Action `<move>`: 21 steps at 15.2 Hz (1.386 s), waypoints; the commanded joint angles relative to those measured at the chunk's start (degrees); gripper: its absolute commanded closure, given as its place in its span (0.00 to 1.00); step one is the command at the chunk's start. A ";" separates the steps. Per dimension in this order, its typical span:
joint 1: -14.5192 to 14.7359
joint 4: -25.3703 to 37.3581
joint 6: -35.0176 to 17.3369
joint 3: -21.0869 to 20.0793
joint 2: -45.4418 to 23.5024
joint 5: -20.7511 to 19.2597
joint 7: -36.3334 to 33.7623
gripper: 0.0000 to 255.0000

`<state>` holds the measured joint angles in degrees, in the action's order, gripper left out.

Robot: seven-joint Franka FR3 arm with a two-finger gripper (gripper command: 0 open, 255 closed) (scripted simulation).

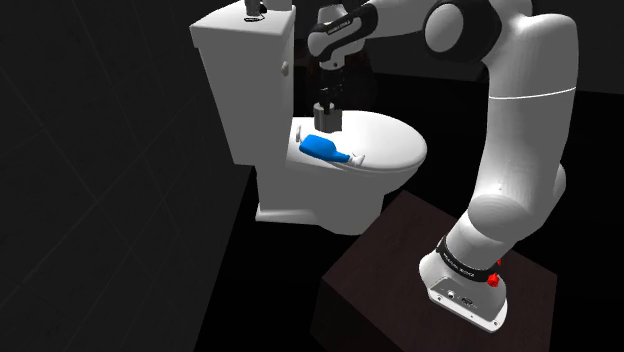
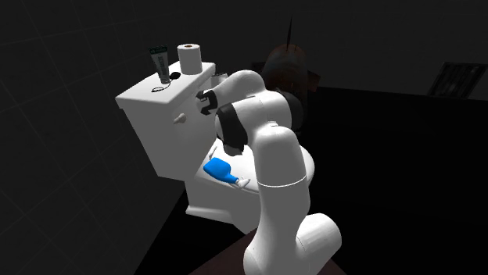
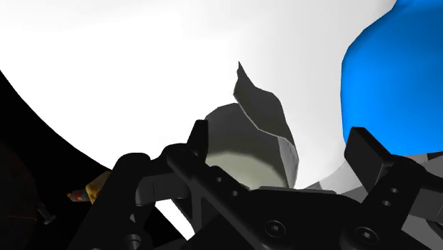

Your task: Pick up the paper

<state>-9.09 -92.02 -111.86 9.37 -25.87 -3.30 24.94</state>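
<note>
You lose the things (image 1: 255,8) on the tank (image 1: 240,70) to the shoulder view's top edge. In the second exterior view the arm (image 2: 274,180) hides much of the toilet bowl (image 2: 215,205) and one end of the blue object (image 2: 219,169), and the dark bits (image 2: 174,76) on the tank are too small to name. In the wrist view the gripper (image 3: 281,136) covers the lower part of the grey crumpled paper (image 3: 252,131).
</note>
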 commanded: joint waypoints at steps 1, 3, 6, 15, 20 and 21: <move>-0.08 -0.31 -1.00 -0.03 -0.71 0.07 0.00 0.00; -0.11 -0.95 -2.25 -0.06 -1.33 0.12 -0.09 0.00; -0.16 -1.74 -3.85 -0.12 -2.15 0.19 -0.19 0.00; -0.17 -1.78 -3.88 -0.11 -2.15 0.19 -0.17 1.00; -0.10 -0.84 -1.99 -0.05 -1.18 0.11 -0.07 1.00; -0.09 -0.48 -1.35 -0.04 -0.90 0.08 -0.03 1.00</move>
<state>-9.22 -92.76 -113.84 9.31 -27.19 -3.18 24.89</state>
